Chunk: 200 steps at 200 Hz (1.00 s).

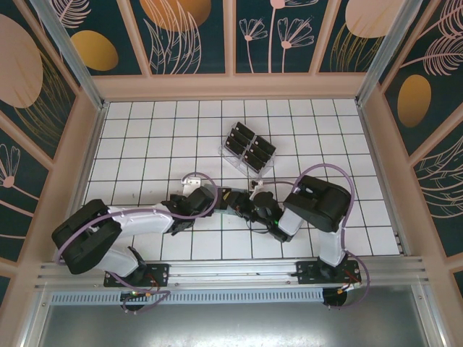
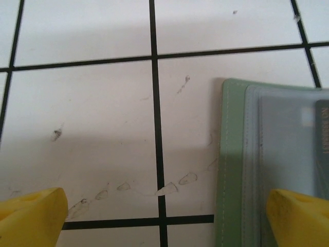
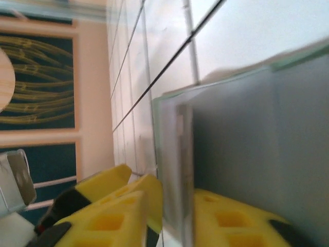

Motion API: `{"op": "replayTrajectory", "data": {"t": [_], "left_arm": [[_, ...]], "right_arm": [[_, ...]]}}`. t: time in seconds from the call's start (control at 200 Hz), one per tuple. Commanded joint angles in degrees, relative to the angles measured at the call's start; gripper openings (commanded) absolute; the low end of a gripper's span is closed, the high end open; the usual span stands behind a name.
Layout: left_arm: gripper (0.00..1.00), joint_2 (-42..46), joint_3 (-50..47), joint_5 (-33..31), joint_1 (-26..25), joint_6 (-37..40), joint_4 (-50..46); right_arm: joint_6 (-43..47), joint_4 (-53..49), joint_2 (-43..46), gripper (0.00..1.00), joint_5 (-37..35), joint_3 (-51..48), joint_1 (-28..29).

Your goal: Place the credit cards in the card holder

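The left pincer [image 2: 164,218] hangs low over the white-tiled bench [image 2: 87,128], jaws spread wide, one yellow fingertip [image 2: 300,218] over the grey-green card holder [image 2: 234,170]. The holder lies on the tiles, its stitched edge running straight up the left wrist view, and a dark credit card [image 2: 322,136] shows through its clear pocket. The right pincer [image 3: 177,226] brackets the holder's edge between its fingers; clamped or loose, cannot tell. Further back and close by, the clear rack [image 1: 226,151] sits diagonally, stocked with black cards [image 1: 255,155].

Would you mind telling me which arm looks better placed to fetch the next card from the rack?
Left, probably: the left fingers are wide open, gripping nothing, whereas the right fingers straddle the card holder.
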<state>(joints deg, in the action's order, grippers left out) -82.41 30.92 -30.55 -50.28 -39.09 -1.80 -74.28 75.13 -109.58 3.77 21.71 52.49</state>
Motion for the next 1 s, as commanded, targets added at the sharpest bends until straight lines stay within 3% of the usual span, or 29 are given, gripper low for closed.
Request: {"op": "replayTrajectory", "data": {"t": [0.0, 0.125, 0.375, 0.751, 0.996], "left_arm": [[0.99, 2.6, 3.0, -1.5, 1.0, 1.2, -4.0], [0.99, 3.4, 3.4, -1.5, 2.6, 2.3, -4.8], [0.99, 1.5, 2.9, -2.3, 5.1, 3.6, -5.2], [0.99, -0.7, 1.5, -2.3, 5.2, 1.7, -4.3], [0.99, -1.5, 1.6, 0.2, 5.2, 1.3, -3.2]], "right_arm": [[2.2, -7.9, 1.7, 0.39, 0.4, -0.2, -0.5], [2.5, -10.1, 3.4, 0.46, 0.3, -0.8, -0.8], [4.1, -16.0, 7.1, 0.48, 0.4, -1.6, -1.4], [12.4, -40.7, 17.3, 0.48, -1.7, 2.4, -3.7], [19.5, -49.7, 20.8, 0.47, -0.5, 6.3, -6.1]]}}
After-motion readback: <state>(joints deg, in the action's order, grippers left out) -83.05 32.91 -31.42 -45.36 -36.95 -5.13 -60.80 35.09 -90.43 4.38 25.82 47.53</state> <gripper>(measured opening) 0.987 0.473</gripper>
